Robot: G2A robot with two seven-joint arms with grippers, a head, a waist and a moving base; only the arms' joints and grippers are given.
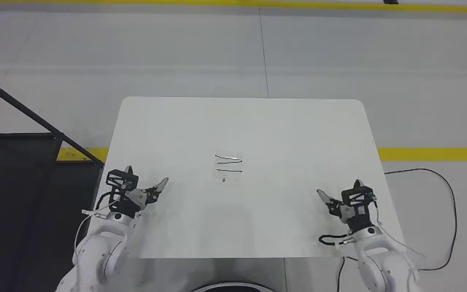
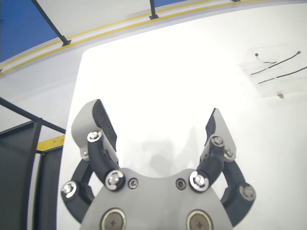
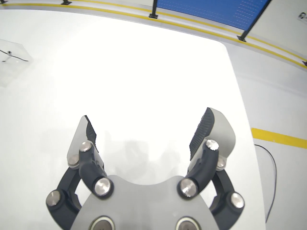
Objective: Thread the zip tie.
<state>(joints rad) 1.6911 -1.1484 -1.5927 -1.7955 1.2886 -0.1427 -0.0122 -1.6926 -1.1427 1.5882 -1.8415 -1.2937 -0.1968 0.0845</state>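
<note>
The white table (image 1: 292,124) spreads out under me, its rounded corners toward the far side; my two arms sit at its near edge, one on each side, well apart from each other. My left claw (image 2: 155,111) hangs well above the bare tabletop on the left side with its ribbed fingers (image 2: 105,123) spread wide and nothing between them; my right claw (image 3: 146,114) hangs the same way on the right side, spread wide and holding nothing. Both point inward, toward the middle of the table.

Near the middle, between the two claws and well apart from each, lies a flat clear plate (image 2: 271,86); it rests on the tabletop and I can barely make out its edges from above. On it lie three thin black zip ties, roughly parallel and close together without touching; the farthest zip tie (image 1: 228,158) has its small head at one end; the two nearer zip ties run alongside it. A tiny brownish speck (image 2: 280,94) sits by the plate's near edge; I cannot tell what it is.
</note>
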